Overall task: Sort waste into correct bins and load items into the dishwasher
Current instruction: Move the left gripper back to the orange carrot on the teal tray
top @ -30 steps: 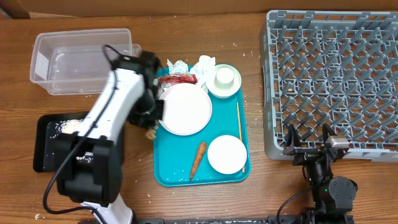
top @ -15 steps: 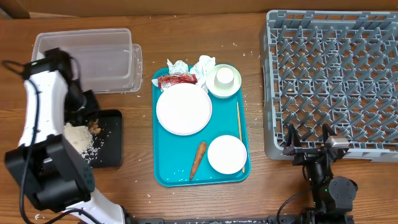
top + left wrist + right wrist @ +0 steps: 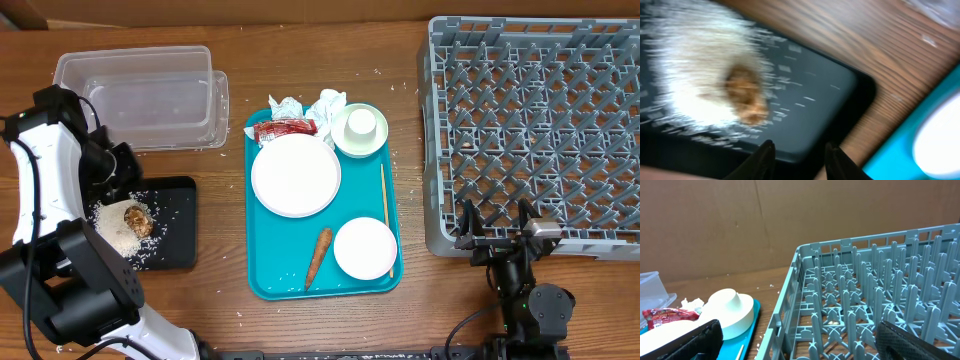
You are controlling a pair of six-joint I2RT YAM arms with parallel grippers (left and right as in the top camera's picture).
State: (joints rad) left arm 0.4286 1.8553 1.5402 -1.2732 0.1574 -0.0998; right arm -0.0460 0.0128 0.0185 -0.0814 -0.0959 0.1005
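The brown food lump (image 3: 133, 217) lies on a heap of white rice (image 3: 115, 232) in the black tray (image 3: 178, 250). My left gripper (image 3: 115, 168) hovers over the tray's far edge, open and empty. In the left wrist view the lump (image 3: 745, 95) lies on blurred rice (image 3: 685, 75) ahead of the open jaws (image 3: 799, 150). The teal tray (image 3: 262, 270) holds the large plate (image 3: 295, 175), a bowl (image 3: 365, 248), a bowl with the cup (image 3: 360, 125), the chopstick (image 3: 383, 205), the carrot (image 3: 318, 257), the red wrapper (image 3: 285, 128) and napkins (image 3: 328, 100). My right gripper (image 3: 495, 235) is open at the grey dish rack (image 3: 540, 130).
The clear tub (image 3: 140, 95) stands behind the black tray. Rice grains are scattered on the wood around the teal tray. The right wrist view shows the rack (image 3: 880, 295), the cup and bowl (image 3: 730, 312), the wrapper (image 3: 662, 315) and its open jaws (image 3: 800, 350).
My left arm swung left from the teal tray's edge to the black tray with the brown lump. The lump now lies free on the rice. The right arm has not moved.
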